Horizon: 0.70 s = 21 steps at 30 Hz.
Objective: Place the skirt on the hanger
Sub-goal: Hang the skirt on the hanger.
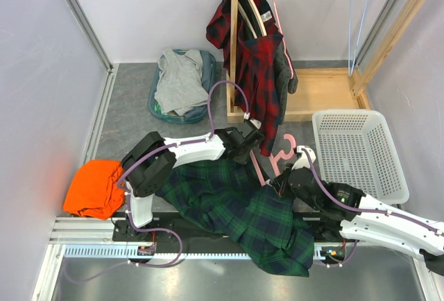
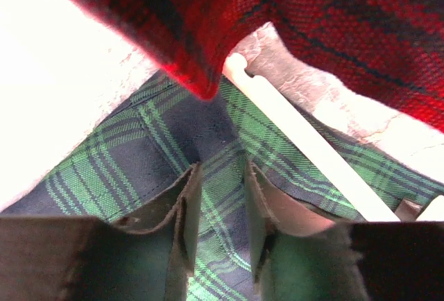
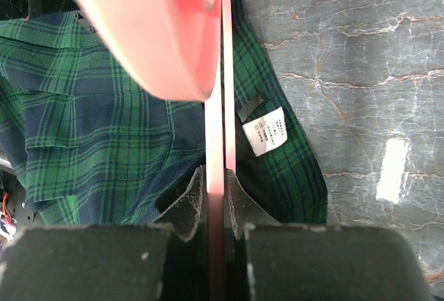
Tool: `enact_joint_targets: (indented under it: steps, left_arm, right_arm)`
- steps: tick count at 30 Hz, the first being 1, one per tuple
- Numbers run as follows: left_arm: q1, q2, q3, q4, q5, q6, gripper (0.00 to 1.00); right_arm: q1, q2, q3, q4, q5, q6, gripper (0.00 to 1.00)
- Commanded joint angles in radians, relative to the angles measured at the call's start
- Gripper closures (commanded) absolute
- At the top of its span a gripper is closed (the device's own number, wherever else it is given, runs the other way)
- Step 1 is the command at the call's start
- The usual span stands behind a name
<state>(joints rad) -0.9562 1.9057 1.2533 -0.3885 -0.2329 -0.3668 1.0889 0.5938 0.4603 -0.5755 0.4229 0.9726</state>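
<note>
Pink hanger (image 3: 220, 107) pinched edge-on in the shut jaws of the right gripper (image 3: 215, 183), steadied over the green-plaid skirt (image 1: 236, 211) spread low-centre on the bench (image 1: 132, 121), with the jaws of the left gripper (image 2: 222, 176) narrowly parted above its upper edge, seemingly to feed cloth onto the bar.

A green plaid skirt (image 1: 229, 207) lies spread on the grey marbled table (image 1: 132, 117), an orange cloth (image 1: 94, 188) bunched at its left edge. Further back stand a teal tub (image 1: 153, 104) of grey clothing (image 1: 179, 79), a wooden rack (image 1: 326, 93) and a white basket (image 1: 347, 114).
</note>
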Motion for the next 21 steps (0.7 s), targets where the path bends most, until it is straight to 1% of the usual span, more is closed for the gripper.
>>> enact_joint_targets:
  steps: [1, 2, 3, 4, 5, 9, 14, 21]
  left_arm:
    - [-0.004, 0.009, 0.037, -0.032, -0.059, 0.051, 0.7]
    - [-0.004, 0.012, 0.037, -0.036, -0.059, 0.058, 0.77]
    - [-0.004, 0.012, 0.037, -0.044, -0.063, 0.058, 0.9]
    - [-0.004, 0.013, 0.037, -0.05, -0.069, 0.058, 0.96]
    - [-0.006, 0.018, 0.037, -0.053, -0.084, 0.058, 0.98]
    - [-0.004, 0.009, 0.035, -0.07, -0.12, 0.058, 0.98]
    - [-0.003, -0.028, 0.037, -0.082, -0.207, 0.051, 0.98]
    - [0.01, -0.134, 0.035, -0.095, -0.25, 0.023, 0.98]
  right_arm:
    - [0.002, -0.002, -0.002, 0.02, -0.022, -0.008, 1.0]
    - [0.002, 0.0, -0.002, 0.02, -0.021, -0.008, 1.0]
    - [0.002, 0.0, -0.002, 0.019, -0.021, -0.008, 1.0]
    - [0.003, 0.0, -0.002, 0.017, -0.021, -0.008, 1.0]
    - [0.002, 0.0, -0.003, 0.017, -0.019, -0.008, 1.0]
    - [0.002, 0.001, -0.002, 0.017, -0.019, -0.008, 1.0]
    - [0.002, -0.003, -0.002, 0.014, -0.022, -0.009, 1.0]
    - [0.003, -0.066, 0.024, 0.014, -0.029, -0.074, 1.0]
